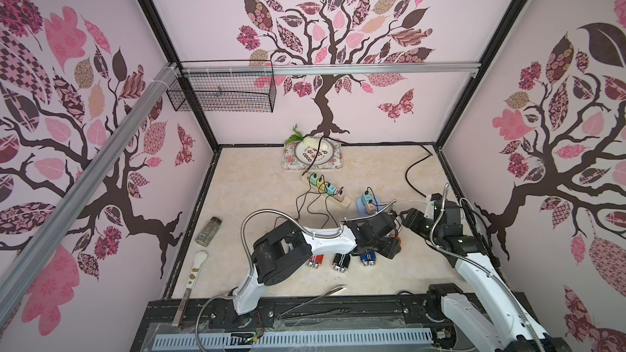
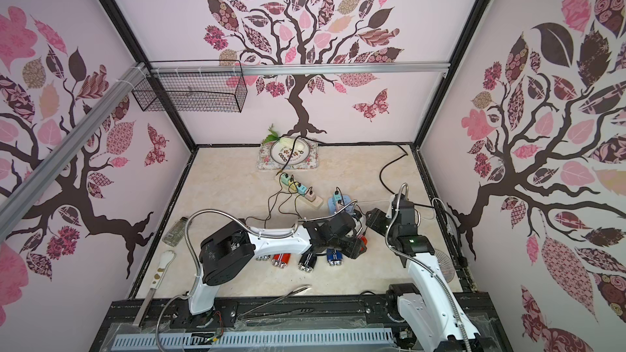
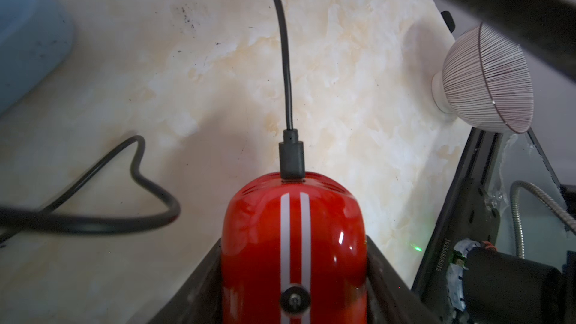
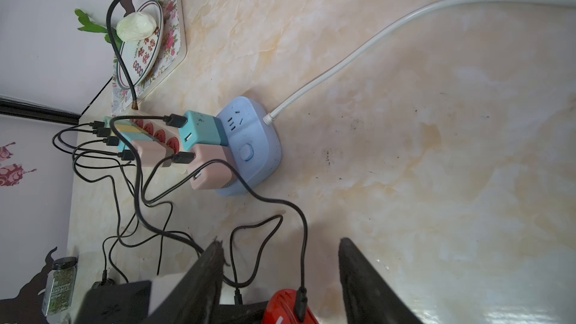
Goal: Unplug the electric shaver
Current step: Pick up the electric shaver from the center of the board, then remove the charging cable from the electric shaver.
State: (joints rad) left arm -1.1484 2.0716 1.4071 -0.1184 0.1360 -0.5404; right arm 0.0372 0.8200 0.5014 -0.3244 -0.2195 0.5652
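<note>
Pressure is applied to both flanks of the red shaver (image 3: 293,219) by the left gripper (image 3: 294,241), whose jaws are pressed against it, apparently so that the body is anchored while the plug (image 3: 292,157) is drawn out. The shaver is held toward the front right of the worktop (image 3: 358,73); whether it rests on it cannot be told. The plug is seen seated in the shaver's end and is straddled by the right gripper (image 4: 280,244), whose jaws are spread on either side without contact. The cable (image 4: 304,238) appears to be led to a pink adapter (image 4: 208,169) on a blue socket block (image 4: 252,141); slack is seen in it, so little tug should be passed on. Beyond, a strip (image 1: 327,191) and a plate (image 1: 313,154) are set on the marbled surface, which is enclosed by tree-patterned walls (image 1: 440,106).
</note>
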